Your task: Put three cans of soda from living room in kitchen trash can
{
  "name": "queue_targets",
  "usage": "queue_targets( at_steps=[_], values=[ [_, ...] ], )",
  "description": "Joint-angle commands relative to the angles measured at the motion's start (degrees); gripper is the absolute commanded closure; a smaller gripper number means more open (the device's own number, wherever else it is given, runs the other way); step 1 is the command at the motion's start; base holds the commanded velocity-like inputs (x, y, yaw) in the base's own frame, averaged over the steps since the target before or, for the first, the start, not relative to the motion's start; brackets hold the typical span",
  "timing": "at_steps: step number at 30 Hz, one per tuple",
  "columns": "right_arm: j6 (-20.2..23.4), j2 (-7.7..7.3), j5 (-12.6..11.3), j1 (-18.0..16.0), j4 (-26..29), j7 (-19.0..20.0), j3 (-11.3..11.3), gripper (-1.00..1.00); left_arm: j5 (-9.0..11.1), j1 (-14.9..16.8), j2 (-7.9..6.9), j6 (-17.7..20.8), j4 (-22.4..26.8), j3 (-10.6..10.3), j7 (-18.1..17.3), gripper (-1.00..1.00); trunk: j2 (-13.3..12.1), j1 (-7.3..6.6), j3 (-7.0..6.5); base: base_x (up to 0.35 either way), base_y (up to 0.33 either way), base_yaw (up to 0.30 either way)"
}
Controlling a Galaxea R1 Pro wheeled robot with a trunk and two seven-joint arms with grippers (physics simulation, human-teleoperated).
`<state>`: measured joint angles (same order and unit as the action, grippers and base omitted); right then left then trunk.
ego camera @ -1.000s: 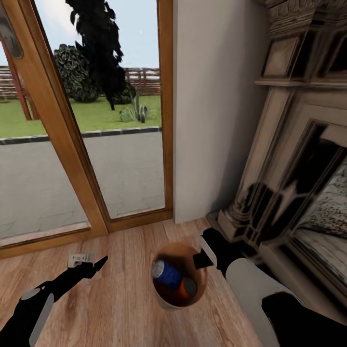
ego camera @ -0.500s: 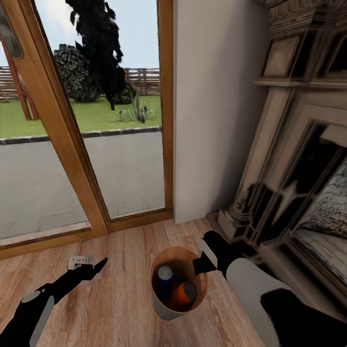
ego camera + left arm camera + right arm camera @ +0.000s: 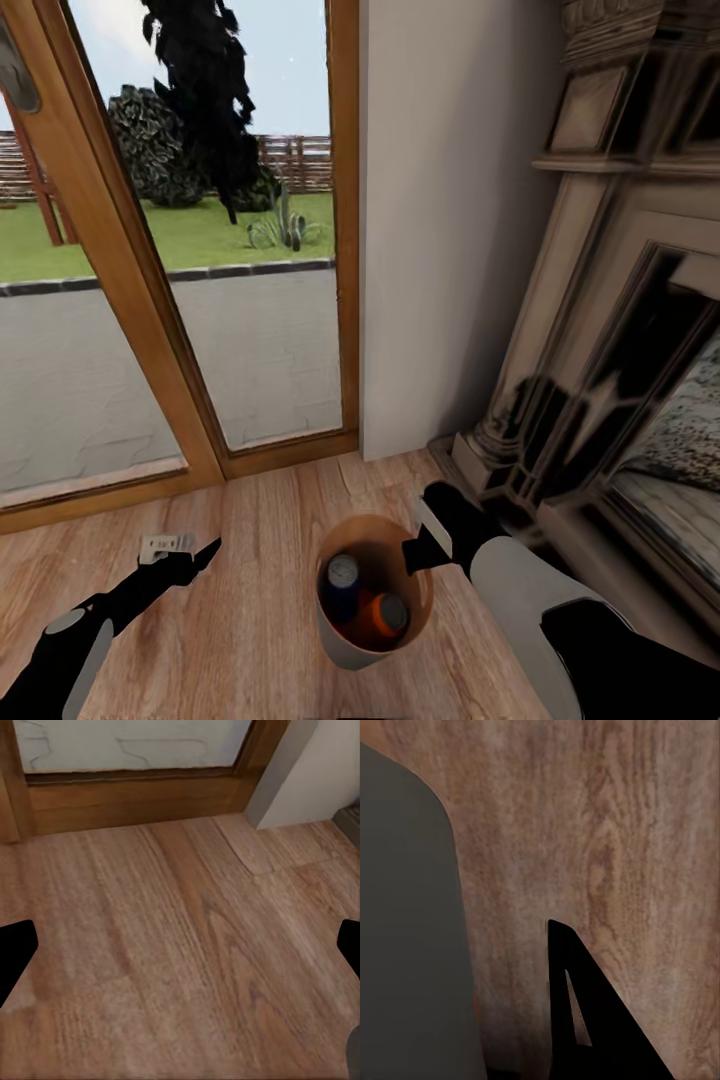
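From my head, the camera looks forward and down across the wood-plank floor (image 3: 250, 620) toward the wood-framed glass doors (image 3: 200, 250) and the ornate dark fireplace (image 3: 620, 350). My left wrist camera sits low and close, facing the same planks and the door frame's foot. My right wrist camera presses nearer still, against the pale grey round bin's wall (image 3: 405, 945) and floor.

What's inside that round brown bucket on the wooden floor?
Inside the round grey-beige bin stand a dark blue can and an orange can. The bin's wall hides its bottom, so a third can cannot be ruled out.
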<state>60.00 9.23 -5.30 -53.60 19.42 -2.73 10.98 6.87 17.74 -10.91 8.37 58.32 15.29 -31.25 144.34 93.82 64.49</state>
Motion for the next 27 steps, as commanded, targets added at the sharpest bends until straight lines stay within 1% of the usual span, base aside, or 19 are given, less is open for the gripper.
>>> queue_targets(
  at_steps=[1, 10, 27],
  values=[
    [0.0, 0.01, -1.6, 0.0, 0.0, 0.0, -0.2, 1.0, 0.0, 0.0, 0.0, 0.0, -0.1, 0.0, 0.0, -1.0, 0.0, 0.01, 0.22, 0.0, 0.0, 0.0],
    [0.0, 0.0, -1.5, 0.0, 0.0, -0.2, 0.1, 1.0, 0.0, 0.0, 0.02, 0.0, -0.3, 0.0, 0.1, -1.0, 0.1, 0.25, 2.22, 0.0, 0.0, 0.0],
    [0.0, -0.06, -1.3, 0.0, 0.1, -0.3, 0.2, 1.0, 0.0, 0.0, 0.02, -0.5, -0.6, -0.1, 0.1, -1.0, 0.1, 0.25, 2.22, 0.0, 0.0, 0.0]
  ],
)
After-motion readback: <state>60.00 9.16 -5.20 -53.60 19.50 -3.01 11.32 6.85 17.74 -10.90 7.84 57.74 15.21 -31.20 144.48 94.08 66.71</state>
